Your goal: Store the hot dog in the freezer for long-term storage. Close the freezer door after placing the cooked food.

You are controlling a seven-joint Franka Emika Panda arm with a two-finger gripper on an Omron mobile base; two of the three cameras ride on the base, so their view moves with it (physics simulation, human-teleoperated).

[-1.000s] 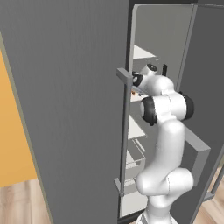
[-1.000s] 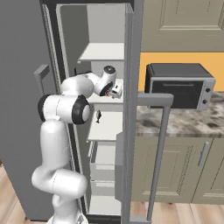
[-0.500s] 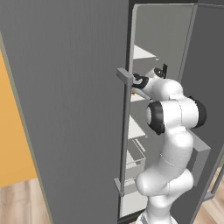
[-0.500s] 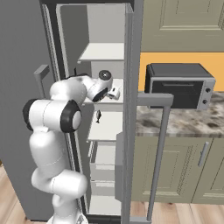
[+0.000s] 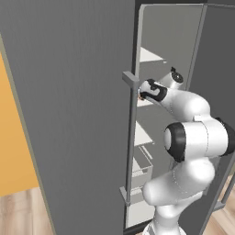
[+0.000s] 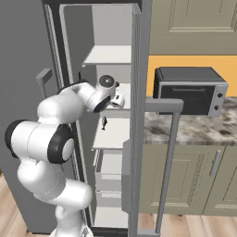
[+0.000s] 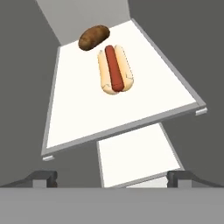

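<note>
Pale grey walls of the freezer (image 6: 76, 55) frame a white shelf (image 7: 78, 109) where the hot dog (image 7: 114, 70) lies at upper centre, beside a potato (image 7: 93, 36). Spread and empty, the pincer (image 7: 111, 177) hangs below. Placing looks done; next, shutting the freezer door (image 5: 69, 114).

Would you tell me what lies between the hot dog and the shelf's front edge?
Nothing: in the hand view, bare white shelf runs from the hot dog to the front edge.
</note>
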